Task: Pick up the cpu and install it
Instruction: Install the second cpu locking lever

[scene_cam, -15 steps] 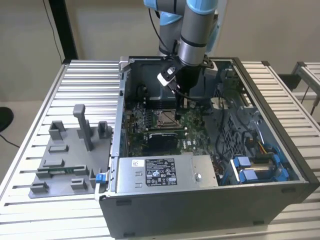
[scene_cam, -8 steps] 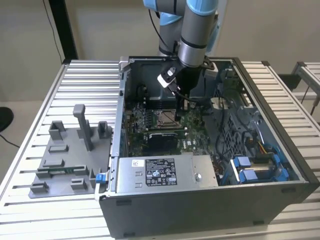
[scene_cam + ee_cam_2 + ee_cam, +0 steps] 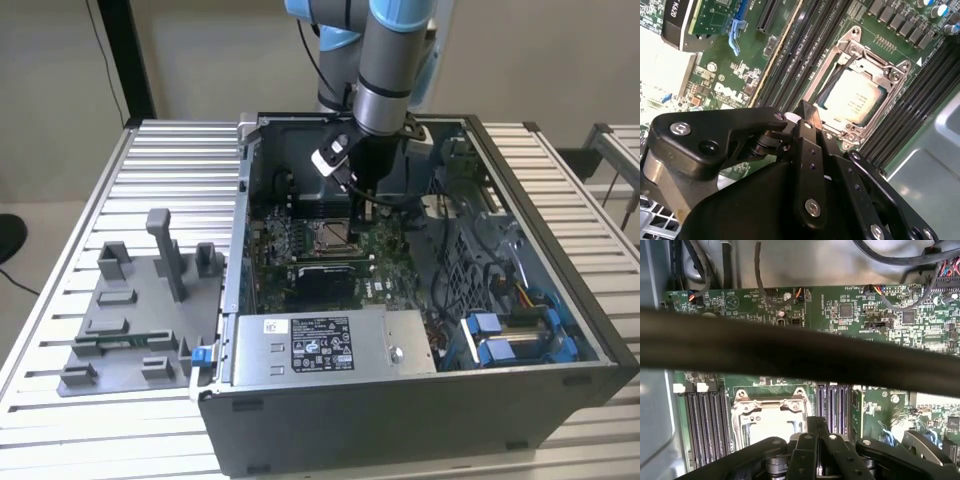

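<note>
The cpu (image 3: 856, 101) lies flat in the metal-framed socket (image 3: 852, 85) on the green motherboard (image 3: 730, 75), its pale silver-grey top square and smooth with faint print, seen plainly in the second wrist view. The socket frame is bright stamped metal with screws at its corners, and a thin dark lever crosses one side of the chip. Long black memory slots (image 3: 790, 55) run alongside the socket. My fingers (image 3: 810, 125) hang just above and beside the socket, their black metal links folded close so that the tips look pressed together, with nothing between them. In the first wrist view the socket (image 3: 771, 412) sits just beyond my black linkage, and a thick dark cable (image 3: 790, 347) crosses in front of the board. The exterior view gives what the wrist views do not: my arm reaching down into the open computer case (image 3: 420, 400), which rests on a ribbed metal desk (image 3: 150, 160) beside a grey plastic fixture tray (image 3: 130, 320)
</note>
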Robot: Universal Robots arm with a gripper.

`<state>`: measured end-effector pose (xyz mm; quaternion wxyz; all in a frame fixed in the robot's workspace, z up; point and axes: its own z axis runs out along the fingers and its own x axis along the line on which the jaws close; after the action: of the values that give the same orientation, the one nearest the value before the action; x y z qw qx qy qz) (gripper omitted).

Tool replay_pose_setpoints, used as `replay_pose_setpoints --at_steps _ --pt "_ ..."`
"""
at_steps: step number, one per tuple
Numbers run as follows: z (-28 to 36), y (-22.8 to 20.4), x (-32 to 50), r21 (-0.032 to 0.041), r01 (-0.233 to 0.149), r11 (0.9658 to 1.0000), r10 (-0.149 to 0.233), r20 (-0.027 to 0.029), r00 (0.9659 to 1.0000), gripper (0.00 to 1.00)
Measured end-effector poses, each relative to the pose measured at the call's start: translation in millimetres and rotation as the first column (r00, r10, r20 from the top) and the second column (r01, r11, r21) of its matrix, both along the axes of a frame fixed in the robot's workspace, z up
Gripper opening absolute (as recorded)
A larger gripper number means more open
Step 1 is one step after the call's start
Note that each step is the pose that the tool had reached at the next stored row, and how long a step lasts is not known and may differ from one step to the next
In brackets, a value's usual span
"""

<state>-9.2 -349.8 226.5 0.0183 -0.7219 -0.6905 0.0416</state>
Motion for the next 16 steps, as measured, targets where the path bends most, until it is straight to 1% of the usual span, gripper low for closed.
replay_pose_setpoints --at_steps 5,13,16 --pt "-0.1 0.0 -7.0 0.0001 0.000 1.0000 0.000 0.0001 1.0000 0.00" --pt "-0.4 0.0 -18.3 0.0000 0.000 1.0000 0.000 0.0023 1.0000 0.00" --pt "-0.7 0.2 -20.6 -0.0001 0.000 1.0000 0.000 0.0047 1.0000 0.00"
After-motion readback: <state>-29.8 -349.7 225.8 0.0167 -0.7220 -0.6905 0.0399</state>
